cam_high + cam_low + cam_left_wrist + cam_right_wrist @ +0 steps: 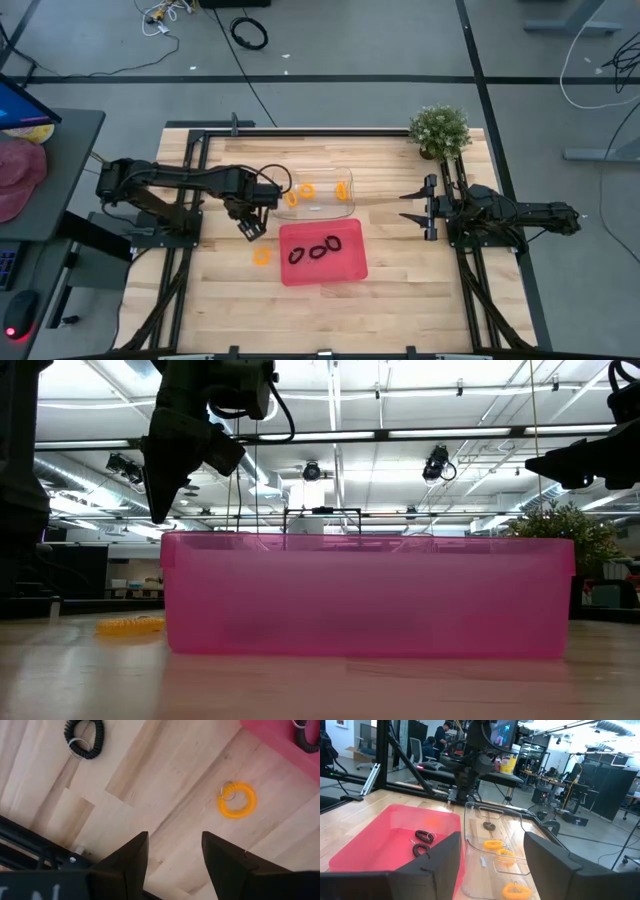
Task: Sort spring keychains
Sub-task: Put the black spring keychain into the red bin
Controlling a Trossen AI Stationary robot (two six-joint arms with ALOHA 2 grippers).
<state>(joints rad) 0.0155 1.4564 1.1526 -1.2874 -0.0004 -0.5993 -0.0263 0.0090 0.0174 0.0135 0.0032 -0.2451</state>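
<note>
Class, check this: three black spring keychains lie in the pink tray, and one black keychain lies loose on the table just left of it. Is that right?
Not quite. The loose keychain just left of the pink tray is orange, not black, as the high view shows. The three black keychains in the tray are right.

Pale, light-and-tan planked wood formed the table (pixel 400 300), framed by black rails. A pink tray (pixel 345 265) held three black coiled keychains (pixel 316 251), each with a silver ring. Beside it, a clear tray (pixel 515 832) carried orange coiled keychains (pixel 500 849). One more orange keychain (pixel 237 799) lay on the bare wood, and another black keychain (pixel 85 738) too. Both arms were dark, and a green potted plant (pixel 440 130) stood at the table's corner
</note>
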